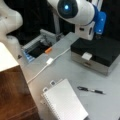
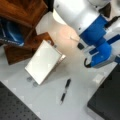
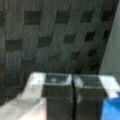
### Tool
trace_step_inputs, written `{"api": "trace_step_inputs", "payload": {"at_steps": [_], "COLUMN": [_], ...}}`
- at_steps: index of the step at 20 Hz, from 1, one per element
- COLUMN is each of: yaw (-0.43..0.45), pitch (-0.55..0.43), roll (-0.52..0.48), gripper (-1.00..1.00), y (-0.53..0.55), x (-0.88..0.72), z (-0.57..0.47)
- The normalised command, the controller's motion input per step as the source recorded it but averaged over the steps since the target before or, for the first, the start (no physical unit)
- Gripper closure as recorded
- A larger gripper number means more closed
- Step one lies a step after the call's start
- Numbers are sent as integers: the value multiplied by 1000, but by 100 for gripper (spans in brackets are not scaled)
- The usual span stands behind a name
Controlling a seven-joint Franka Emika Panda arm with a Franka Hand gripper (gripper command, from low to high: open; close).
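End effector pads pressed together, empty, above black box at upper right; pen lower right, needs spread before descent.

A flat black box with a metallic side lies in a front view's upper right, directly under the gripper.

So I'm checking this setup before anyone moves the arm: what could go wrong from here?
The gripper has its fingers pressed together right above the black box, so a drop could hit the lid. The white cable crosses the table and could snag. The pen lies loose beside the notebook and may roll if nudged.
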Motion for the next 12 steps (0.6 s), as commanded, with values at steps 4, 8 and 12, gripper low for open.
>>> {"api": "trace_step_inputs", "payload": {"at_steps": [4, 8, 12], "yaw": [-10, -23, -12], "pitch": [92, 95, 95], "roll": [-9, -11, -25], "gripper": [100, 100, 100], "y": [206, 141, 93], "x": [147, 158, 161], "z": [93, 97, 101]}}
